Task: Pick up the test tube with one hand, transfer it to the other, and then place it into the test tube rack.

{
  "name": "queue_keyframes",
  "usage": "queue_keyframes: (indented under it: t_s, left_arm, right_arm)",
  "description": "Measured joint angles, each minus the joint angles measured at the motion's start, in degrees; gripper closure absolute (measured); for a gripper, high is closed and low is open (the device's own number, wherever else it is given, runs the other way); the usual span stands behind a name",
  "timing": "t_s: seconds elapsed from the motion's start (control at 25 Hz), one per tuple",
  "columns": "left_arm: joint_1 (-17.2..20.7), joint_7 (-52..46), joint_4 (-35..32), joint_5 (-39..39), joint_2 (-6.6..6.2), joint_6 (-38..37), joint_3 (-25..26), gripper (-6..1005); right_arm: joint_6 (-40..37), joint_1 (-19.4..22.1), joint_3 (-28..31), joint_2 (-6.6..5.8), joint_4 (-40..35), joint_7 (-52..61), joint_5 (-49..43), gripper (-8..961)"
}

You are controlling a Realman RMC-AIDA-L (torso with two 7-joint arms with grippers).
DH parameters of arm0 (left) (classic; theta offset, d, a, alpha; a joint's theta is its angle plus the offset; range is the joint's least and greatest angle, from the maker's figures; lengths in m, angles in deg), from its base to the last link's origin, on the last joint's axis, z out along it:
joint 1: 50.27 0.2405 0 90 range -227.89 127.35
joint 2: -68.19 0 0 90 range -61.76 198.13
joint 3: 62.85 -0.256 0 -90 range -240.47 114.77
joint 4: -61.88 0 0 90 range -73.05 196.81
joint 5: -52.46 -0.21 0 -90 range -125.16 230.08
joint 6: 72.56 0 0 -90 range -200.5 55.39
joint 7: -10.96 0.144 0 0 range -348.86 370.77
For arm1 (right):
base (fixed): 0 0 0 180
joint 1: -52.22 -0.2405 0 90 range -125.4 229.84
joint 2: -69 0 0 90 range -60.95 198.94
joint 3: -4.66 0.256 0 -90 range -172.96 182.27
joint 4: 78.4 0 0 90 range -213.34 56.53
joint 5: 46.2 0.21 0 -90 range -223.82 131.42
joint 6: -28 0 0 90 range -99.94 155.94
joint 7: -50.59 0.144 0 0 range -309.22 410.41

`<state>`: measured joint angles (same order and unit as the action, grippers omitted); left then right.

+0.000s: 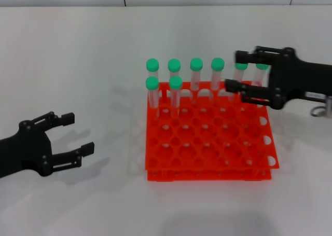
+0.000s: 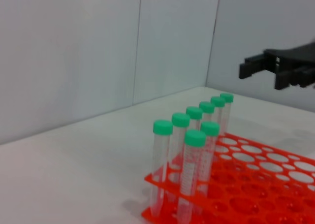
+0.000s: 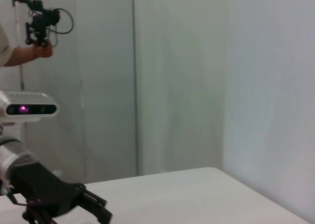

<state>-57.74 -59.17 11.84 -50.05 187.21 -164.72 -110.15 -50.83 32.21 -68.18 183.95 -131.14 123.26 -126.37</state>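
The right gripper (image 1: 239, 70), fingers apart in the air above the rack (image 1: 207, 142), could bump the tubes below (image 1: 262, 72), while the left gripper (image 1: 78, 133) waits open far away.

Both of my grippers are matte black: the left gripper (image 1: 78, 134) has two slim, angular fingers (image 1: 66, 119) with blocky squared tips, joined to a rounded black palm by thin linkage bars. My right gripper (image 1: 234, 71) is built the same, and behind its fingers I see a chunky black housing with a small pale label and a loop of grey cable. From the right wrist camera, the left arm behind the fingers shows a silver-white cylindrical segment.
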Motion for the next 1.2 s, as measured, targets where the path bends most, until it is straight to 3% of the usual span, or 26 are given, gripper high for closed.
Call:
queue_keyframes:
  t_s: [0.2,0.44,0.92,1.2]
  left_arm:
    - [-1.88,-1.52,0.02,-0.35,-0.71,-1.50,0.61,130]
    - [-3.43,-2.26,0.59,-0.55,-1.71,-2.47,0.58,129]
    - [-8.00,-3.78,4.11,-3.51,-3.69,-5.93,0.41,129]
    - [-10.23,-5.47,4.34,-6.36,-3.92,-7.66,0.23,129]
  right_arm:
    - [-1.00,2.10,3.02,0.00,0.94,-0.44,-2.88,222]
    - [-3.21,2.34,4.21,-0.15,4.62,-2.17,-4.06,73]
    - [-5.57,1.96,5.08,-1.72,8.52,-3.47,-7.18,76]
    - [-5.56,1.19,5.14,-2.08,9.06,-3.08,-9.45,78]
